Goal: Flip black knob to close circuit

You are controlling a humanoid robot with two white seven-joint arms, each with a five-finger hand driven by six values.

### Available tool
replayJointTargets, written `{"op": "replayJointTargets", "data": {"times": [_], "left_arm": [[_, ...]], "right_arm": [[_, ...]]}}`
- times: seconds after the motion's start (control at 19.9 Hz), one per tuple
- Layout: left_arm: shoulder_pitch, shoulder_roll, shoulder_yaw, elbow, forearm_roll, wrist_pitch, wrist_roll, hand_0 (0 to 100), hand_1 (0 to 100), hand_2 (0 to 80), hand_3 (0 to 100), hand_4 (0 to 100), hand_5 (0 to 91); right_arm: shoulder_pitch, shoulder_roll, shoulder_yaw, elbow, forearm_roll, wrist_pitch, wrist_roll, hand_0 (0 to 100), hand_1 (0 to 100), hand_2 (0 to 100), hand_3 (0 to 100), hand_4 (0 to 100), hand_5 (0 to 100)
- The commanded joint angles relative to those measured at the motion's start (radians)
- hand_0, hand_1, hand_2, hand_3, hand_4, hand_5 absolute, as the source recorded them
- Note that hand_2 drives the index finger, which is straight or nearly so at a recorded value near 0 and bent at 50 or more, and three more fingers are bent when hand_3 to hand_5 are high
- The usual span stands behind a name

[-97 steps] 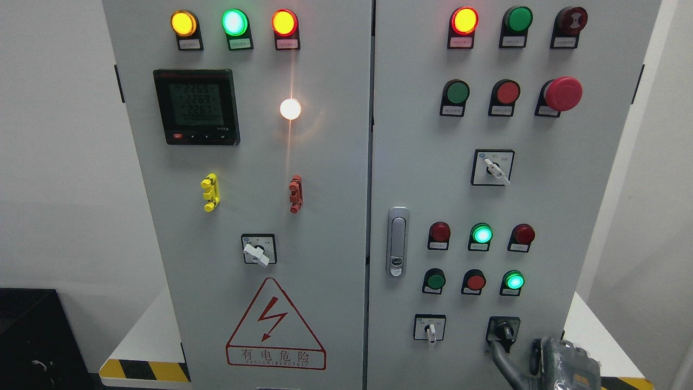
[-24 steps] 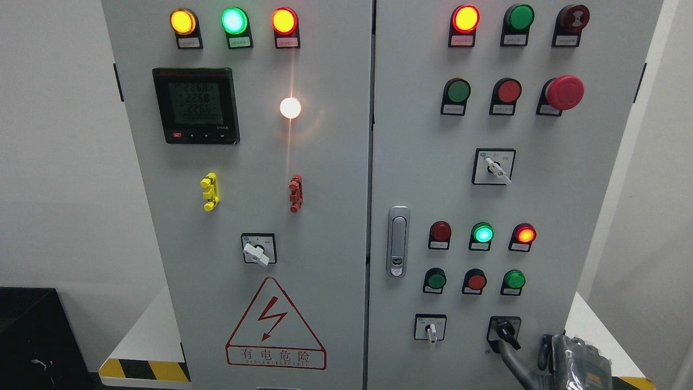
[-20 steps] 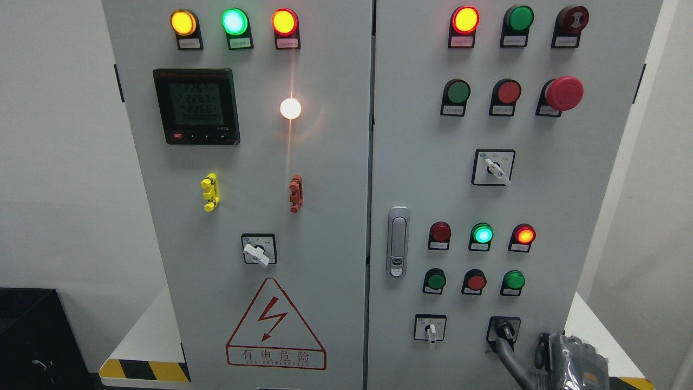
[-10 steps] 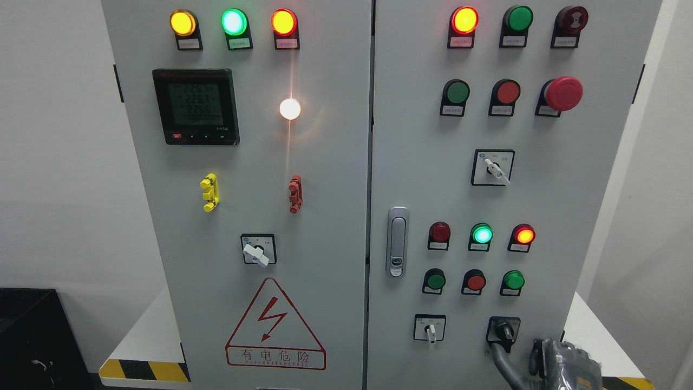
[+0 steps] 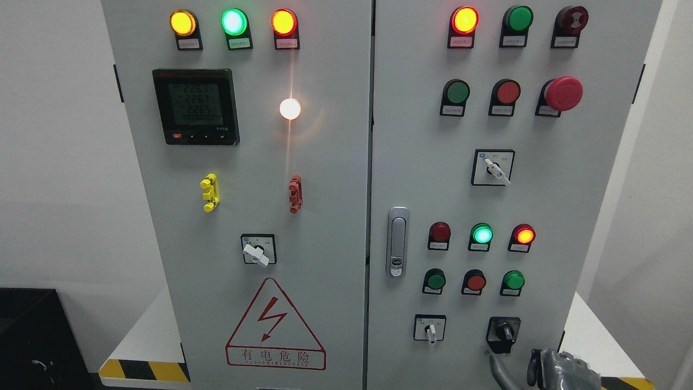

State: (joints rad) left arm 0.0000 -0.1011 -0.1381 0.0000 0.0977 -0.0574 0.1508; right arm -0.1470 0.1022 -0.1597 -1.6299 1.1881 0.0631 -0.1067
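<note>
The black knob (image 5: 504,331) sits in a black square plate at the lower right of the right cabinet door (image 5: 541,195). My right hand (image 5: 528,372) shows at the bottom edge, just below and right of the knob and apart from it. It holds nothing, and one grey finger (image 5: 496,371) reaches up toward the knob's plate. Above the knob, a red lamp (image 5: 523,235) and a green lamp (image 5: 482,234) are lit, and the green button (image 5: 513,280) is dark. The left arm is out of view.
A white selector switch (image 5: 430,329) sits left of the knob. A silver door latch (image 5: 397,241) is on the door's left edge. The cabinet stands on a white table (image 5: 149,336) with hazard striping. A black box (image 5: 32,341) stands at the lower left.
My right hand has dropped down away from the knob, which its finger touched half a second ago. Since 4.9 s ago the right red lamp has lit and the green button below it has gone dark.
</note>
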Motion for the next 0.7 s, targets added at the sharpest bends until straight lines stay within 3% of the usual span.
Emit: {"op": "replayJointTargets", "data": {"times": [0.0,0.15,0.3,0.5,0.65], "left_arm": [[0.023,0.000,0.000,-0.031,-0.001,0.001,-0.001,12,56,0.0,0,0,0.0],[0.023,0.001,0.000,-0.031,0.000,0.001,-0.001,12,56,0.0,0,0,0.0],[0.023,0.000,0.000,-0.031,0.000,0.001,-0.001,12,56,0.0,0,0,0.0],[0.023,0.000,0.000,-0.031,-0.001,0.001,-0.001,12,56,0.0,0,0,0.0],[0.023,0.001,0.000,-0.031,0.000,0.001,-0.001,12,56,0.0,0,0,0.0]], "right_arm": [[0.075,0.002,0.072,-0.136,-0.041,-0.002,-0.004,0,5,86,100,91,100],[0.104,0.008,0.071,-0.171,-0.086,-0.026,-0.010,0,5,81,100,89,100],[0.139,0.013,0.071,-0.212,-0.197,-0.034,-0.010,0,8,72,99,86,88],[0.191,0.014,0.071,-0.251,-0.410,-0.036,-0.008,0,10,58,88,79,78],[0.230,0.017,0.068,-0.289,-0.566,-0.037,-0.011,0,11,45,70,68,65]]}}
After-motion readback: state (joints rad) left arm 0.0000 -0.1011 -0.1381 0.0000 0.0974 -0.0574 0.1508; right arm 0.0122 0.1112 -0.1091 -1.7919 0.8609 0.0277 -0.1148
